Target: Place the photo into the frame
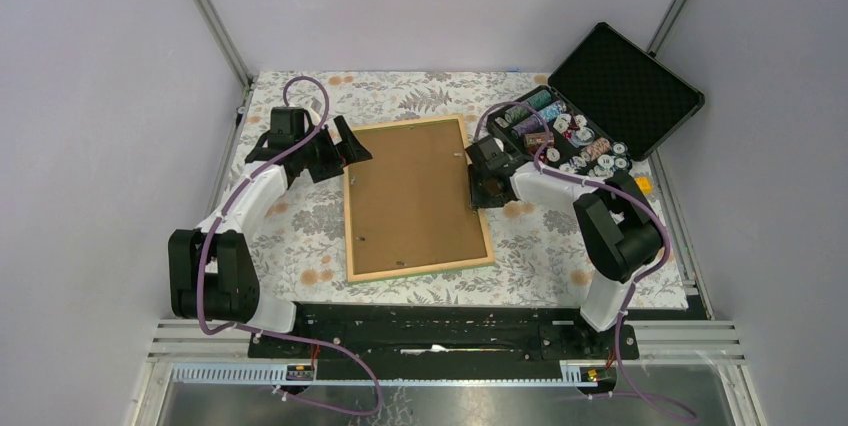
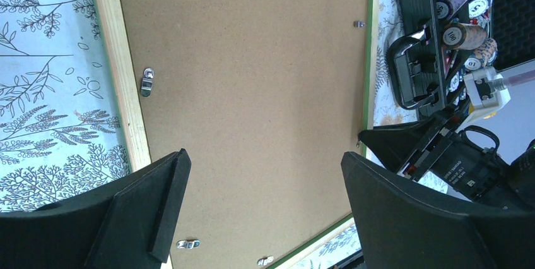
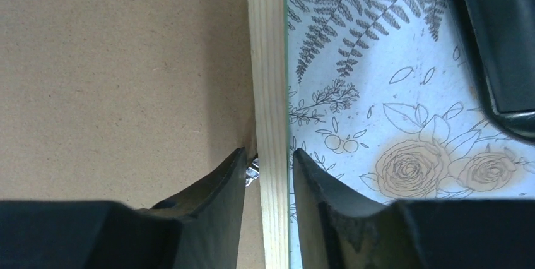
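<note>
The frame (image 1: 418, 268) lies face down in the middle of the table, its light wood rail around a brown backing panel (image 1: 410, 196) held by small metal clips (image 2: 147, 82). The photo is not in view. My left gripper (image 1: 352, 151) hovers wide open and empty over the frame's far left corner; in the left wrist view (image 2: 265, 158) the backing panel (image 2: 252, 79) fills the space between its fingers. My right gripper (image 1: 474, 189) straddles the frame's right rail (image 3: 268, 60). Its jaws (image 3: 269, 152) are nearly closed, with thin gaps at the wood. The inner finger touches a clip (image 3: 252, 171).
An open black case of chips (image 1: 590, 116) stands at the back right, close behind my right arm, and its edge shows in the right wrist view (image 3: 498, 35). A floral cloth (image 1: 300, 236) covers the table. Walls enclose the left, back and right sides.
</note>
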`<state>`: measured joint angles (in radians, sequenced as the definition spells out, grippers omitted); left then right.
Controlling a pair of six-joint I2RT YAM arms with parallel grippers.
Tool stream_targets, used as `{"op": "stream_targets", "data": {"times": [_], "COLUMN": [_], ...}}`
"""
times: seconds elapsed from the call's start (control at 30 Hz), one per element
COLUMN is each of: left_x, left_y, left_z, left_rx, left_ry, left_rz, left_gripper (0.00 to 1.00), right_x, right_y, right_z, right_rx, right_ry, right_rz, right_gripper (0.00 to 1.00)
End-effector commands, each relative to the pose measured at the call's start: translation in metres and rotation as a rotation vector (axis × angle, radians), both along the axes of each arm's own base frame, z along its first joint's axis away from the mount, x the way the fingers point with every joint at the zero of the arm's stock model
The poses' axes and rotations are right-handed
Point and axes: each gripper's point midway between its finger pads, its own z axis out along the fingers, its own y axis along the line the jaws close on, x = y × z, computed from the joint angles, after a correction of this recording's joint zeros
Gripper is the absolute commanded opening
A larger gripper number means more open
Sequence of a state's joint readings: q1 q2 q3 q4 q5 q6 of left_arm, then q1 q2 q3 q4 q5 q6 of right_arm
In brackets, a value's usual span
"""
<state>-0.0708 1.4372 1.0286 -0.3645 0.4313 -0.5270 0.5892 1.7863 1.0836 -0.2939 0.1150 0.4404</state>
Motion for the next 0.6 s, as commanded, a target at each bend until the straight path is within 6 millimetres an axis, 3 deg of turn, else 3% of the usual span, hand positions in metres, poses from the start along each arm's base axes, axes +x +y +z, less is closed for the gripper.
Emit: {"op": "stream_targets", "data": {"times": [0.0, 0.23, 0.57], "left_x": [0.014, 0.013, 0.011], "left_y": [-0.001, -0.004, -0.008], "left_z": [0.023, 0.026, 0.030], "left_rx": [0.001, -0.013, -0.029], "left_ry": [-0.086, -0.095, -0.104], "left_rz": [-0.010, -0.023, -0.035], "left_gripper": [0.99, 0.99, 0.99], "right_x": [0.029, 0.061, 0.117], "right_y": [0.017, 0.029, 0.031], "right_z": [0.041, 0.051, 0.039], "right_rx": [0.021, -0.001, -0.018], "right_ry": [-0.136, -0.170, -0.164], "right_rz": [0.053, 0.075, 0.087], "right_gripper": [0.43, 0.67, 0.68]}}
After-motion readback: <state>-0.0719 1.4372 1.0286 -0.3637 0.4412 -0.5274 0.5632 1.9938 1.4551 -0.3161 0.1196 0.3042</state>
